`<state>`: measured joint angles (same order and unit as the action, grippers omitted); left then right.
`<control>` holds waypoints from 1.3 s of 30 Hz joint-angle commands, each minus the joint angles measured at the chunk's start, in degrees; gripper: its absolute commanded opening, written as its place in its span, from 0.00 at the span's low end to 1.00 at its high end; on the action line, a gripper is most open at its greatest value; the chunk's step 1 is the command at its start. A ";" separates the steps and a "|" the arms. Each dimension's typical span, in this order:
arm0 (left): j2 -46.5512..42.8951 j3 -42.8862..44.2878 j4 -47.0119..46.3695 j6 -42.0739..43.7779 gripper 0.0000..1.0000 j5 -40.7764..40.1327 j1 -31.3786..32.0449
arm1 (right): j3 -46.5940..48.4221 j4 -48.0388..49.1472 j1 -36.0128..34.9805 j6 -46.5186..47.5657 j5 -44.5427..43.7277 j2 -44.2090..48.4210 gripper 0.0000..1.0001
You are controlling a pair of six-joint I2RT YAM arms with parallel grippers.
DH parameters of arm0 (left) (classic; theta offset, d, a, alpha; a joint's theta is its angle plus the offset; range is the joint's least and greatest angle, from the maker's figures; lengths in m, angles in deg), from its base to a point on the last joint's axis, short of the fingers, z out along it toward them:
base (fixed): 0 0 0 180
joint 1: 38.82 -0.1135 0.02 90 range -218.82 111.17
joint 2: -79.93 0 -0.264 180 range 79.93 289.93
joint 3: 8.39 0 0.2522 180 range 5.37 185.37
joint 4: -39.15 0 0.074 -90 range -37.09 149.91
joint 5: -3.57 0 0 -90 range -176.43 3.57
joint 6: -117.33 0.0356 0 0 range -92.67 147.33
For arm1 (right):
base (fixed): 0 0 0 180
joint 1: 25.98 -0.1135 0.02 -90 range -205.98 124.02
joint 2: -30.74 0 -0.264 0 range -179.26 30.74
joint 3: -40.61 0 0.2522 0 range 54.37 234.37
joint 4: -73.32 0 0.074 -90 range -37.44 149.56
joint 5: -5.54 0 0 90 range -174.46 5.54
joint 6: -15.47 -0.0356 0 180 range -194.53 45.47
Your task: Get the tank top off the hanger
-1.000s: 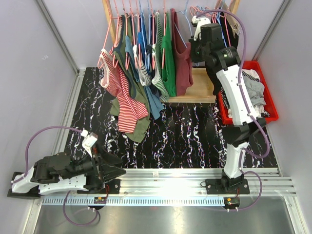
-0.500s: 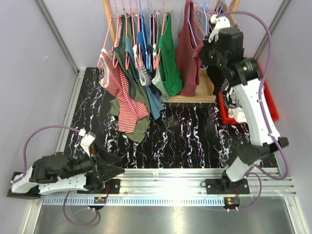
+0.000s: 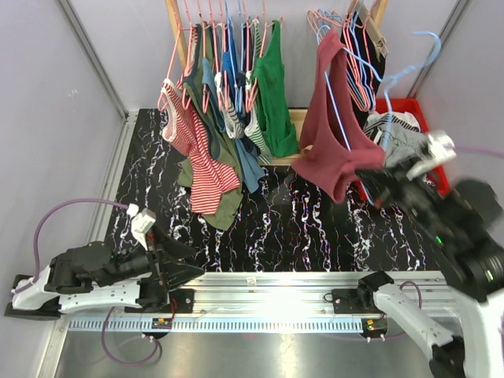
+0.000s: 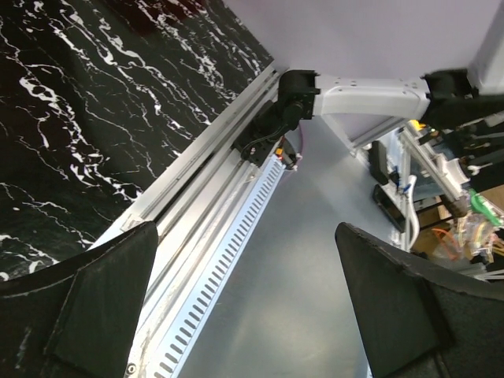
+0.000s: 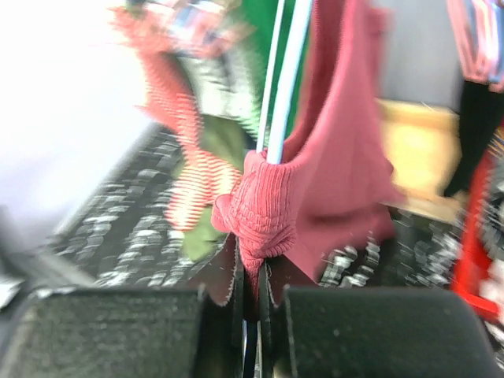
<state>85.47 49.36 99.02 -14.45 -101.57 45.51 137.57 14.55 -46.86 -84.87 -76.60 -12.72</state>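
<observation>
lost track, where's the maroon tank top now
Top view, right of centre: maroon tank top on its blue hanger, pinched by the right gripper, left of the red bin.

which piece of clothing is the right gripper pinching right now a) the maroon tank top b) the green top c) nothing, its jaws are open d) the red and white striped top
A: in the right wrist view the right gripper is shut on a bunched fold of the maroon tank top, which hangs from the blue hanger.
</observation>
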 commanded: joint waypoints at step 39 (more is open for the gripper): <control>22.48 -0.92 0.13 -5.60 0.99 -30.92 -0.13 | -14.47 -20.46 -19.55 -5.65 27.38 -7.25 0.00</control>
<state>104.46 46.50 100.22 -18.56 -127.27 45.55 120.56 -6.83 -65.75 -90.89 -50.52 -20.46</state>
